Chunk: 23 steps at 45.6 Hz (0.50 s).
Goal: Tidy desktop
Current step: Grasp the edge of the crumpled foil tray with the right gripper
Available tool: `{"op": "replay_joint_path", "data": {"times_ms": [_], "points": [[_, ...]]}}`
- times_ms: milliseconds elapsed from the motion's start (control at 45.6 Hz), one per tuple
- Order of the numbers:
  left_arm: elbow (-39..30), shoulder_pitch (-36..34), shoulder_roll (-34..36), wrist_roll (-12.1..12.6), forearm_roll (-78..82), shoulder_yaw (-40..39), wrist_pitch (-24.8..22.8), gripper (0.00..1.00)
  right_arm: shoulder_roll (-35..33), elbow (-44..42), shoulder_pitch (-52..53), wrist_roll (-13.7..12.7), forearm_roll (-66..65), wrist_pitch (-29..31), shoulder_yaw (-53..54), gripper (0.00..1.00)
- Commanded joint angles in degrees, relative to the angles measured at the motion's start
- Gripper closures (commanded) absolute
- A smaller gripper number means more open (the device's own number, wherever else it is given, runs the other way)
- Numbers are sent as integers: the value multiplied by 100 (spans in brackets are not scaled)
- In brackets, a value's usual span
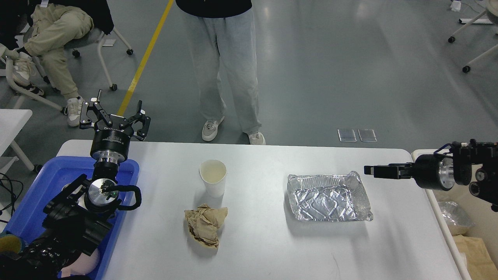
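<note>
The desktop (264,249) is a wide white tabletop with rounded corners. On it stand a white paper cup (213,177), upright and empty, a crumpled brown paper ball (205,224) just in front of it, and a crinkled foil tray (329,197) to the right. My left gripper (115,112) is open and empty, raised over the table's far left corner above the blue tray. My right gripper (374,170) points left, just right of the foil tray, seen side-on; its fingers cannot be told apart.
A blue plastic tray (42,194) sits at the table's left edge under my left arm. A cream-white bin (447,233) with foil and brown paper stands off the right edge. A person (225,70) stands behind the table; another sits at far left.
</note>
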Motion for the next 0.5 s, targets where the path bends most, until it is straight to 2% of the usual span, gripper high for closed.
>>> {"op": "replay_joint_path", "data": {"times_ms": [0, 176, 483], "points": [[0, 1, 24, 0, 0, 0, 1, 3, 265, -197, -23, 15, 5, -71, -357, 0], [0, 1, 50, 0, 0, 0, -17, 3, 986, -864, 3, 15, 111, -62, -1052, 0], [0, 1, 42, -9, 9, 8, -8, 3, 1549, -1542, -76, 15, 480, -62, -1386, 0]]}}
